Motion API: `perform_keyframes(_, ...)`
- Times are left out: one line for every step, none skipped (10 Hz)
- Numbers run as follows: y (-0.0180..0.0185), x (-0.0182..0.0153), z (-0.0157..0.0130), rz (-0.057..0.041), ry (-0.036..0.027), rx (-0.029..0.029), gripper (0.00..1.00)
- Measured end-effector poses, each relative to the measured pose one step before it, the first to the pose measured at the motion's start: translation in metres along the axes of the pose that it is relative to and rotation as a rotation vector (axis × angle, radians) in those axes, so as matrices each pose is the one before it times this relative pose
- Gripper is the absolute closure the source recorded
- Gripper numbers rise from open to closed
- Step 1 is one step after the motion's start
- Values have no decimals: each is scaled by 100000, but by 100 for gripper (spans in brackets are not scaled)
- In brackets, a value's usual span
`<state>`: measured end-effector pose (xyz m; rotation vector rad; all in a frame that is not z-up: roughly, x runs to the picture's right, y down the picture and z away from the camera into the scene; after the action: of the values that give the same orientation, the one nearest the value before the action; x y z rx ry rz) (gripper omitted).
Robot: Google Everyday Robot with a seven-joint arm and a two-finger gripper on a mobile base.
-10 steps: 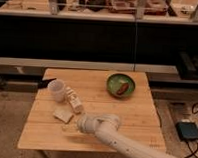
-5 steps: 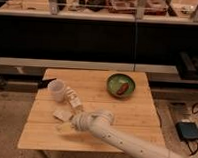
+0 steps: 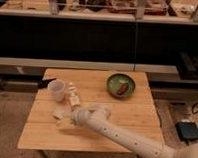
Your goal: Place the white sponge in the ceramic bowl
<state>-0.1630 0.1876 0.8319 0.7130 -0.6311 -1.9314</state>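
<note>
You're looking down on a light wooden plank table [image 3: 140,115] that stands on a speckled brown floor [image 3: 6,139] in dim, warm light. Behind it a pale ledge [image 3: 23,62] runs below a wide dark panel [image 3: 94,40], with cluttered wooden benches [image 3: 31,2] above. The gripper [image 3: 71,117] sits low over the table's front-left part.

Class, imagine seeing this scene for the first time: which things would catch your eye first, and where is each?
A long pale arm reaches from the lower right across the wooden table, its gripper beside the white sponge near the front left. The green ceramic bowl, holding a red-brown item, stands out at the far right; a cup and bottle sit at the left.
</note>
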Motion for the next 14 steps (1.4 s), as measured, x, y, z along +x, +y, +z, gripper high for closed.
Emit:
perform_keyframes(412,76,453,-133,-27,-377,20)
perform_keyframes(400,-66,477,386,-357,-189,20)
perform_keyframes(267,-91,389,121,-449,-139,20)
perform_keyframes(271,-88,493,-38,-727,-192,20)
perform_keyframes(98,-5,256,11,-286,-10,20)
perform_keyframes(87,-3,228,-259,-165,10,22)
perform_keyframes(77,89,99,283,340,20,28)
perform_keyframes(114,260,55,1210,1167,313,38)
perform_keyframes(-85,141,62,1583,916,943,50)
perform_keyframes(-3,38,35,898,567,559,59)
perform_keyframes(165,12,1,682,453,192,68)
perform_keyframes(-228,-131,43,-64,453,666,79)
perform_keyframes(-171,-300,2,-434,-307,358,91)
perform_keyframes(-143,-231,-67,-165,-137,362,98)
